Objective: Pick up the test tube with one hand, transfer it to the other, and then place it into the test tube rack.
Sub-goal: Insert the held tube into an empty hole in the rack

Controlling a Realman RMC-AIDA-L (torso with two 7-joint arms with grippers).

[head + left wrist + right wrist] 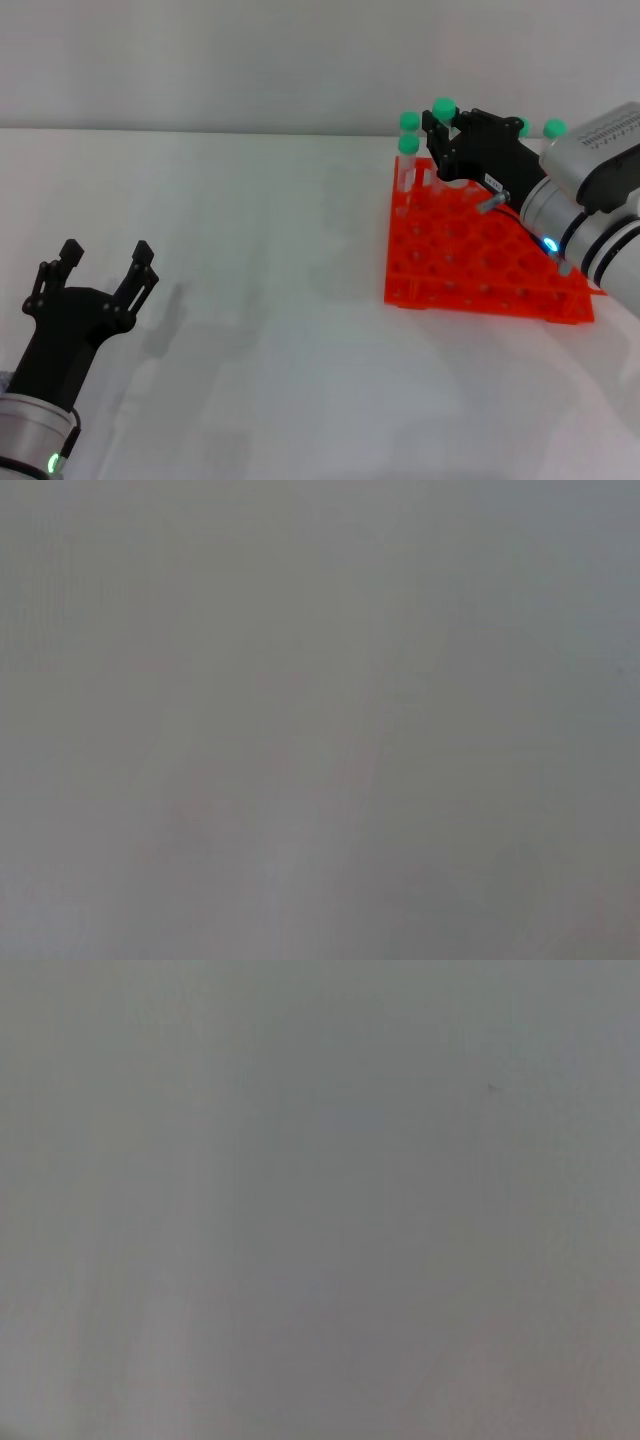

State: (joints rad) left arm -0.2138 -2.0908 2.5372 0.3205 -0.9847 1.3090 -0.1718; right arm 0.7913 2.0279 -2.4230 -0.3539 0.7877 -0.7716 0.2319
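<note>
In the head view the orange-red test tube rack stands on the white table at the right. My right gripper, black with a small white label, is over the rack's far left corner. It is shut on a test tube, whose green cap shows between the fingers while its clear body is hidden behind them. My left gripper is open and empty at the near left, low over the table. Both wrist views show only blank grey.
Other green-capped tubes stand in the rack: two at its far left corner and two behind my right arm. The white table spreads between the two arms. A pale wall runs along the back.
</note>
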